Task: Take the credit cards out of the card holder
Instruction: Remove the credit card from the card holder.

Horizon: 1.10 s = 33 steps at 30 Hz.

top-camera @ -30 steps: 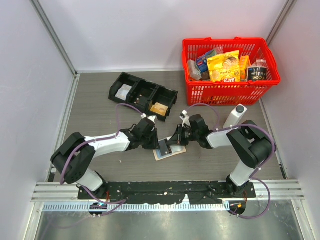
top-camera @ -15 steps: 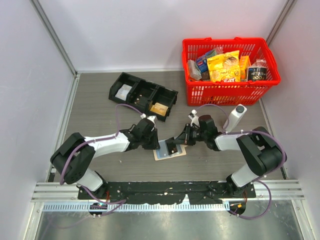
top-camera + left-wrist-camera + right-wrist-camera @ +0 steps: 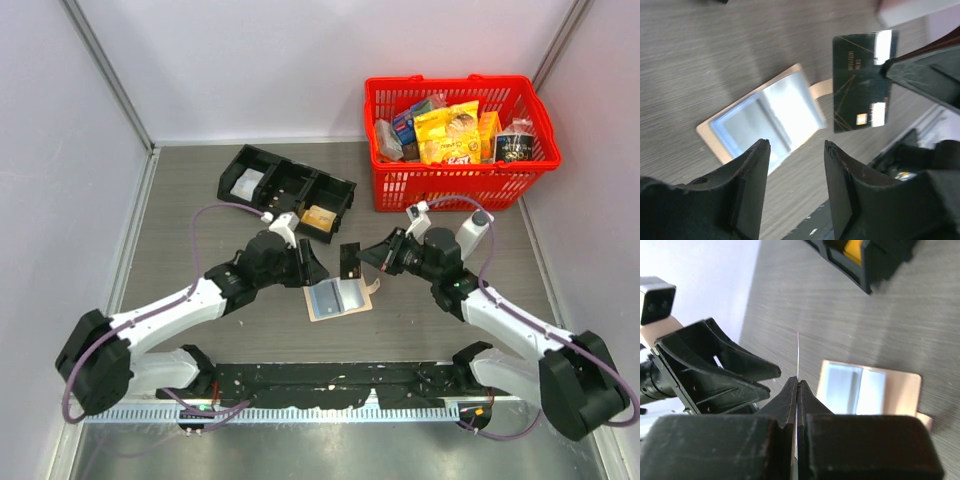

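Bare tabletop (image 3: 200, 235) around the card holder (image 3: 336, 298); black tray (image 3: 290, 190) and red basket (image 3: 450, 186) well behind it.

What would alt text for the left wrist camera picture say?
The right gripper holds a dark credit card clear of the card holder, which lies open on the table. The left gripper hangs open in the foreground.

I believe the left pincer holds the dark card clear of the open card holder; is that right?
No: the right pincer holds the dark card clear of the open card holder; the left wrist view shows the left pincer open.
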### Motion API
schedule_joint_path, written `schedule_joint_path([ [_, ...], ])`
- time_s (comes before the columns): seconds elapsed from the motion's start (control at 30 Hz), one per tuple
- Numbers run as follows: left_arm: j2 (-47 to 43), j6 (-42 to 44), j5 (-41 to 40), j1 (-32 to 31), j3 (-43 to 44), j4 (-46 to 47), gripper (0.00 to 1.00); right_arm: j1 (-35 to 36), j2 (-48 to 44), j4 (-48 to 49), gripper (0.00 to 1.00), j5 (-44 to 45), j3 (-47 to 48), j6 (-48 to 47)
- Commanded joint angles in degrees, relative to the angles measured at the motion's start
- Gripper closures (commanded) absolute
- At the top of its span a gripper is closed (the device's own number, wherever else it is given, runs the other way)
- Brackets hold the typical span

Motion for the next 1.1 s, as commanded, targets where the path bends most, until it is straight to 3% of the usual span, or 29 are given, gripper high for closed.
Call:
schedule_joint_path([
  [0.0,-7.44,-4.78,-0.93,0.48,-2.14,9.92,0.44,1.49,-6.34,4.87,0.99,5.7,0.61,6.1],
  [0.27,-18.7,-12.17,-3.57,1.36,-9.09,25.3,0.22,3.51,-9.96,11.45,0.99,7.38,1.49,12.43],
  [0.53,-17.66,-18.32,-1.82,1.27,-13.31,36.29,0.23,5.09,-9.08,18.93,0.99,7.2,1.49,17.44],
  [0.7,-13.8,-19.21,3.27,1.36,-13.05,42.54,0.32,6.5,-8.55,20.34,0.99,7.82,1.93,17.44],
  [0.9,-11.15,-20.09,6.1,1.36,-13.05,47.12,0.51,7.64,-7.68,20.96,0.99,8.34,2.28,17.18],
  [1.07,-11.24,-19.48,6.1,1.36,-13.32,47.38,0.74,8.26,-6.62,22.45,0.99,8.17,2.28,17.18],
])
